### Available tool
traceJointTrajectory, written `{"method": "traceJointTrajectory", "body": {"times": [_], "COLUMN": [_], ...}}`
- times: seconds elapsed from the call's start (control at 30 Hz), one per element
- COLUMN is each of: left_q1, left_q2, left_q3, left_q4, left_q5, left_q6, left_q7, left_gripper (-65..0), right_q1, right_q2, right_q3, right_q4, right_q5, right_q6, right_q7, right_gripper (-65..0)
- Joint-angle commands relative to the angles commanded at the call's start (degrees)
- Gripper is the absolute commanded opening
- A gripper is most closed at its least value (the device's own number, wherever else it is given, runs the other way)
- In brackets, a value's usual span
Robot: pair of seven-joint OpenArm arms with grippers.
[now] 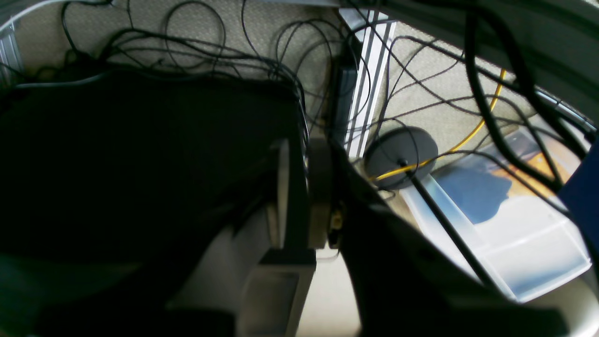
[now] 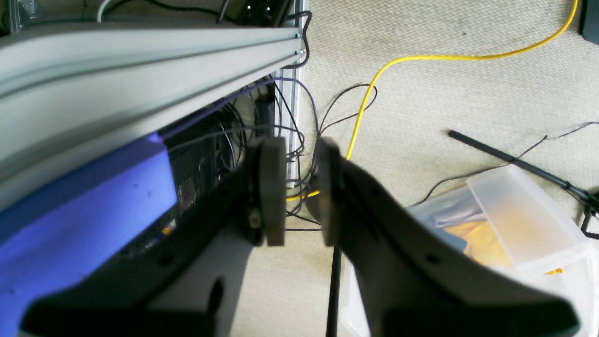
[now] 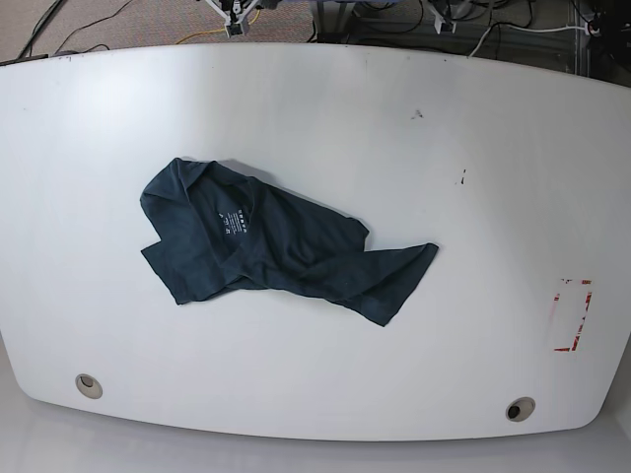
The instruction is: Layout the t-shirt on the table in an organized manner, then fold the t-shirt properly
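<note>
The dark navy t-shirt (image 3: 276, 246) lies crumpled left of the middle of the white table (image 3: 394, 118). Its neck faces up, showing the small white label (image 3: 235, 219), and one end trails toward the right. The tips of both grippers show at the top edge of the base view. In the left wrist view my left gripper (image 1: 304, 196) hangs off the table over the floor, its pads slightly apart with nothing between them. My right gripper (image 2: 302, 187) also hangs over the carpet, with a narrow empty gap between its pads.
A red tape rectangle (image 3: 572, 315) marks the table's right side. Two grey grommets (image 3: 89, 385) (image 3: 520, 408) sit near the front edge. Below the wrists are tangled cables, a yellow cable (image 2: 421, 58), a clear plastic bin (image 2: 514, 220) and an aluminium frame rail (image 2: 140, 61).
</note>
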Motion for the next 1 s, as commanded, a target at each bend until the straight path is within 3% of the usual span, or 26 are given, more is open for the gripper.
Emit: {"method": "traceJointTrajectory", "body": {"times": [0.47,0.7,1.0], "left_q1": [11.43,16.88,24.26], "left_q2": [-0.09,-1.58,-3.43], "left_q3": [-0.26,-0.26,-0.35], "left_q4": [16.09,24.53,36.57], "left_q5": [-0.18,-0.18,-0.18], "left_q6": [0.00,0.00,0.00], "left_q7": [0.00,0.00,0.00], "left_gripper": [-58.6,-58.6,-58.6], "right_q1": [-11.52,-18.64,-28.31], "right_q2": [-0.18,-0.18,-0.26], "right_q3": [0.35,0.53,0.53], "right_q4": [17.23,26.20,41.23], "right_q5": [0.18,0.18,0.79], "right_q6": [-0.26,-0.35,-0.35], "right_q7": [-0.26,-0.44,-4.57], "right_gripper": [-54.1,-54.1,-54.1]}}
